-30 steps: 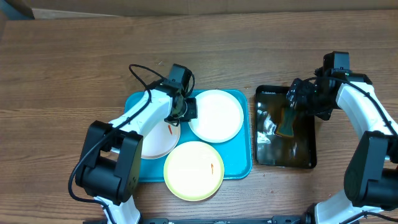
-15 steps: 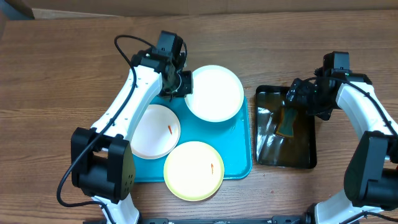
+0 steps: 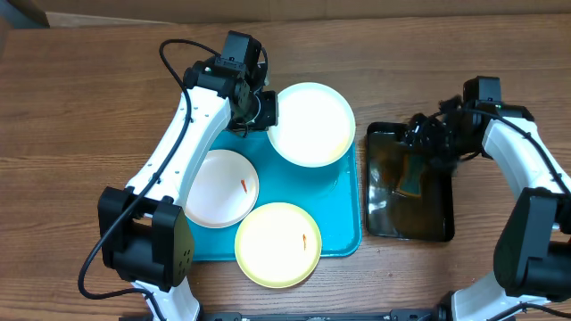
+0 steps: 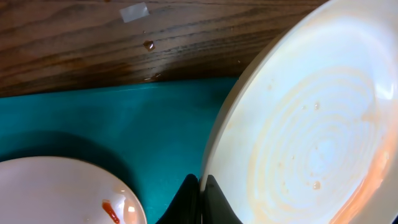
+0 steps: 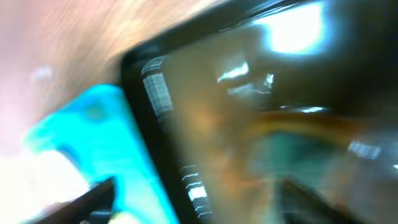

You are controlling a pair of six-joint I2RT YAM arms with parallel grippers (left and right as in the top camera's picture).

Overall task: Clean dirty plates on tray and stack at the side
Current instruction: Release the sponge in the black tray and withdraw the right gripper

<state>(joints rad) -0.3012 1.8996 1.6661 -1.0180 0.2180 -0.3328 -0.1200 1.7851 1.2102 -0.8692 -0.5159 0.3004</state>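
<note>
My left gripper (image 3: 264,111) is shut on the left rim of a white plate (image 3: 312,123), held over the back right corner of the turquoise tray (image 3: 343,223). In the left wrist view the fingertips (image 4: 201,190) pinch that rim, and the plate (image 4: 311,124) shows faint wet rings. A second white plate (image 3: 221,187) with an orange-red smear lies on the tray's left. A pale yellow plate (image 3: 278,243) with a smear lies at the tray's front. My right gripper (image 3: 419,141) hangs open over the black tray (image 3: 442,227), above the sponge (image 3: 412,180). The right wrist view is blurred.
The black tray (image 5: 143,106) holds brownish liquid and stands just right of the turquoise tray (image 5: 93,124). Bare wooden table lies behind and to the left of the trays. A scrap of tape (image 4: 134,11) sits on the wood behind the turquoise tray.
My left arm has swung toward the back, carrying the white plate off its spot on the tray. The right gripper has shifted slightly left over the black tray.
</note>
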